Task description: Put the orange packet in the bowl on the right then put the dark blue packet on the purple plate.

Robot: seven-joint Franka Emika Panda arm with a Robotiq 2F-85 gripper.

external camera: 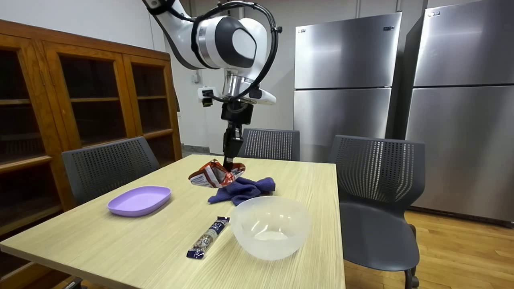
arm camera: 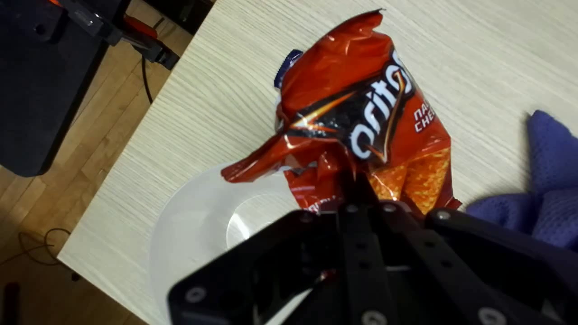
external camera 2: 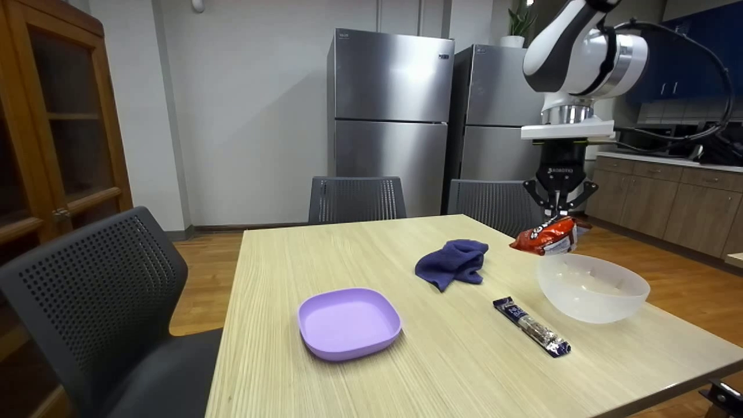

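The gripper (external camera 2: pixel 559 212) pinches the orange packet (external camera 2: pixel 548 237) above the bench (external camera 2: pixel 325 261), near the bowl (external camera 2: pixel 593 301). Step one seems in hand; next, the orange packet likely needs centring over the bowl before release. The dark blue packet (external camera 2: pixel 531 326) lies just beside the bowl.

We look over a pale, straight-edged, wood-grained bench (external camera 2: pixel 441 360). In an exterior view, with the crumpled, textured, blue-purple fabric cloth (external camera 2: pixel 455 264) as our clock's centre, we see the shallow, rounded-square, plastic-looking purple plate (external camera 2: pixel 348 322) at eight o'clock, well apart from it. At four lies the slim, glossy, clear-middled dark blue packet (external camera 2: pixel 531 326), flat, its length running from ten to four. At three we find the round, frosted white bowl (external camera 2: pixel 598 306), upright, near the packet.
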